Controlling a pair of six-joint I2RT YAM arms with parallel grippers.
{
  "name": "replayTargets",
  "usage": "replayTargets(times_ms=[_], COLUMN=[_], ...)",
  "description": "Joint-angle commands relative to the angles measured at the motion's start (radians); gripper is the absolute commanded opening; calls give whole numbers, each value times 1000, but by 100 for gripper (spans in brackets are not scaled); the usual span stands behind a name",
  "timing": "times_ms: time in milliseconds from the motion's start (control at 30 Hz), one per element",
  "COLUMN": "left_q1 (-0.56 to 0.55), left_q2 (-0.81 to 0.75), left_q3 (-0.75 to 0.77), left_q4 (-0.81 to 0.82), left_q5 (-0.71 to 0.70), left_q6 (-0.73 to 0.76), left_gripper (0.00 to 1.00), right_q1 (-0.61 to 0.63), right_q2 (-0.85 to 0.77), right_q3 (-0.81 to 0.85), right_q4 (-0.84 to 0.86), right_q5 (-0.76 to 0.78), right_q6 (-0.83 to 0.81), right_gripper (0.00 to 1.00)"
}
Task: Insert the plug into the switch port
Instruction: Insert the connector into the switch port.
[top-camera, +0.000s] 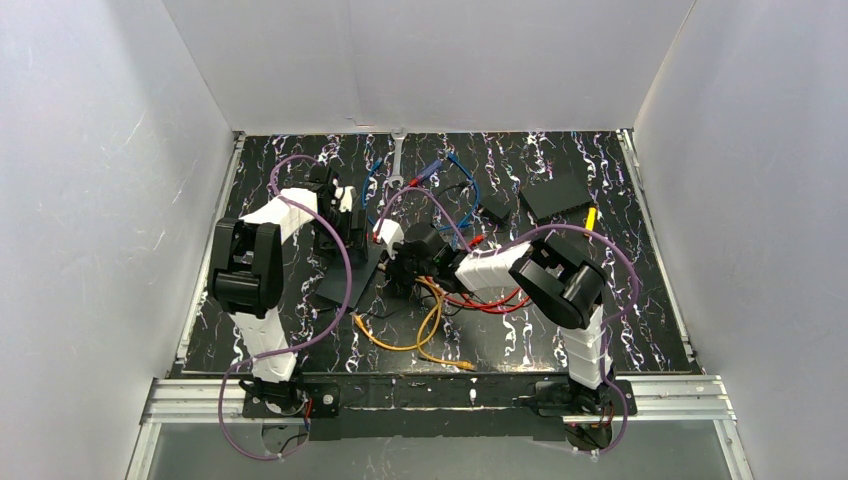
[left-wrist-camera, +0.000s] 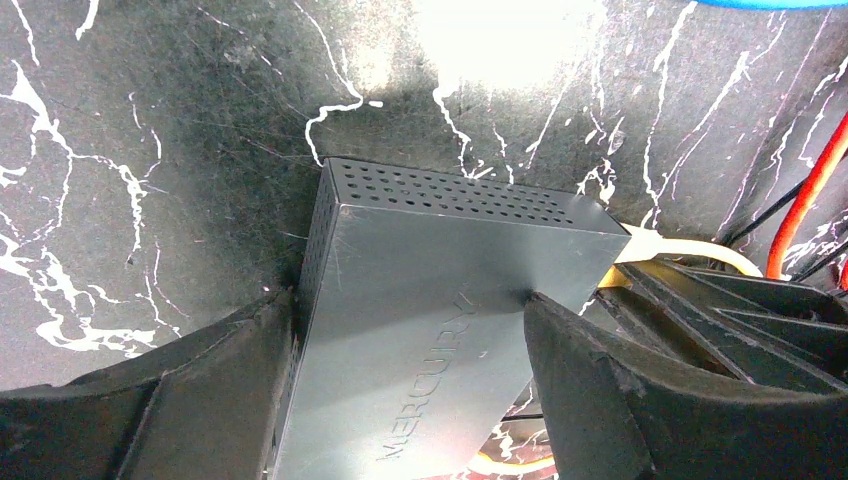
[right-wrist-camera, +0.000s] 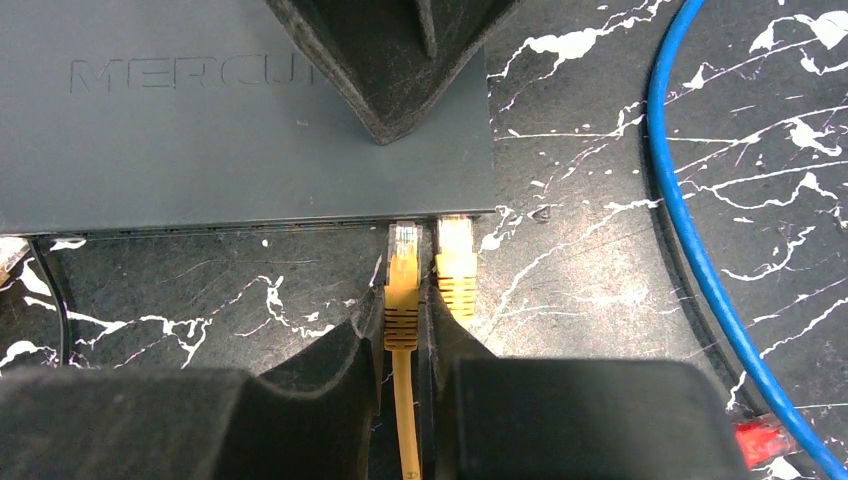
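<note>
Clamping the switch (left-wrist-camera: 440, 250) in the left gripper (left-wrist-camera: 408, 310), with a finger (left-wrist-camera: 200, 400) on either side and one overlapping the lettered face. Perforated end pointing away from the wrist cam. Sits left of centre on the black marbled table (left-wrist-camera: 150, 150). Pinching the yellow plug (right-wrist-camera: 403, 262) by its boot in the right gripper (right-wrist-camera: 405, 325), closed on it, with the cable running back between the fingers. Has the plug tip right at the switch's port edge, near that edge's right end. Can't tell how deep it's in. Seeing a second yellow plug (right-wrist-camera: 457, 265) just right of it, also at the port edge. Also seeing a blue cable (right-wrist-camera: 690, 250) curving past on the right, well apart from the switch, and a red plug (right-wrist-camera: 757, 440) near the lower right corner.
</note>
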Motion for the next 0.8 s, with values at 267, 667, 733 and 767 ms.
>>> replayTargets(times_ms=[267, 667, 733, 767], left_q1=[-62, -67, -67, -66], left_q2=[53, 60, 60, 61], left_q3=[-1, 5, 5, 6], left_q4=[-55, -73, -74, -74], left_q5=[-20, -74, -74, -72], left_q6=[19, 16, 17, 17], left_gripper=[79, 80, 80, 80], right_q1=[16, 21, 21, 21], right_q2=[-80, -99, -97, -97], right_q3=[-51, -49, -49, -49], right_q4=[162, 135, 135, 138], right_q5=[-6, 79, 77, 73], right_q6=[-16, -8, -6, -6], right_gripper=[1, 1, 1, 1])
